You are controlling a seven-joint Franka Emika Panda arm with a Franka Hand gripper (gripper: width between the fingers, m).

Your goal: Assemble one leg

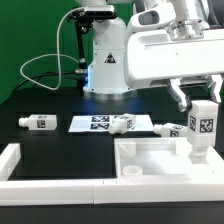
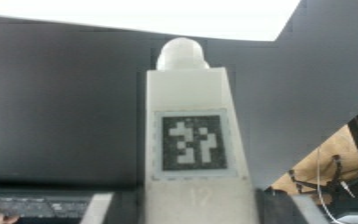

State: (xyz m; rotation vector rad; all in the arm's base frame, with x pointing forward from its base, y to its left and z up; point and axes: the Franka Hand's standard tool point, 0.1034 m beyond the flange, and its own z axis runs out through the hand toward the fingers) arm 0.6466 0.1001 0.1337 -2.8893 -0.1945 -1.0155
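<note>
White plastic leg (image 1: 203, 128) stands upright in our gripper (image 1: 201, 103), jaws clamped on it, above the near right corner of the panel (image 1: 150, 168), we note.

You will find the leg (image 1: 203, 125) clamped in the gripper (image 1: 201, 101) to be smooth white plastic with a dull, matt finish. Its tag (image 2: 194, 143) is flat black-and-white print. The panel (image 1: 160, 158) directly below the gripper shows the same matt white plastic. The table (image 1: 40, 98) around it is black and non-reflective. The arm casing (image 1: 165, 55) above the gripper is glossy white.
</note>
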